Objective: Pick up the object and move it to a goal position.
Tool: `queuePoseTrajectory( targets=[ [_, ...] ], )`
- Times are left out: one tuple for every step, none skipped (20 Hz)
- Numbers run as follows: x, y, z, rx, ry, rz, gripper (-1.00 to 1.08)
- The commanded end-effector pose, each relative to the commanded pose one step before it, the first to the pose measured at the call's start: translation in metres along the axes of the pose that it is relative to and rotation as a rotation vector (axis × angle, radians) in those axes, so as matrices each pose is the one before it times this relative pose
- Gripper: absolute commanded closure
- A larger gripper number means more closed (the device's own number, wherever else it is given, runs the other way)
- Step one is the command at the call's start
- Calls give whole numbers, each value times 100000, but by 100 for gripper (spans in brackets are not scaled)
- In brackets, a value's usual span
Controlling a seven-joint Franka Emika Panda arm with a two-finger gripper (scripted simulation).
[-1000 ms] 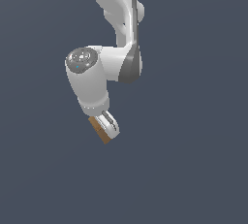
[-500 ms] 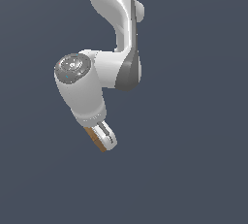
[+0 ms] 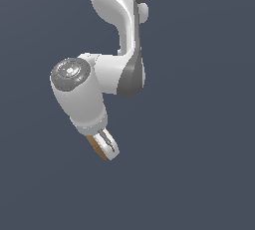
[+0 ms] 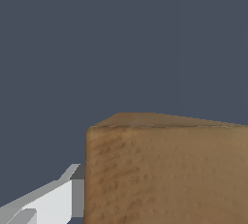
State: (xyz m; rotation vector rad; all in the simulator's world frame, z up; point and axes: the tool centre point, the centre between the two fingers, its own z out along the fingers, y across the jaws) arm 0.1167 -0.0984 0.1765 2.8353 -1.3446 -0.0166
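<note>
Claw (image 3: 103, 148) clenched on tan block (image 4: 164, 169), aloft | goal marker not visible | risk: tilted grip, block may slip sideways during transit

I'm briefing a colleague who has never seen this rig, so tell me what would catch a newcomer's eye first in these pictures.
In the exterior view, the glossy white jointed robot arm hangs from the top against a plain slate-blue backdrop, dominating the frame. At its lower tip, the white end effector is shut on a small tan-brown cardboard-like block. In the wrist view, that block fills the lower half of the picture, with a white finger beside it.
</note>
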Motion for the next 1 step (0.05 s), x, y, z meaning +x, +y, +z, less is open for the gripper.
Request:
queuePoseTrajectory(
  targets=[
    [245, -233, -701, 777, 801, -11, 108]
  ],
)
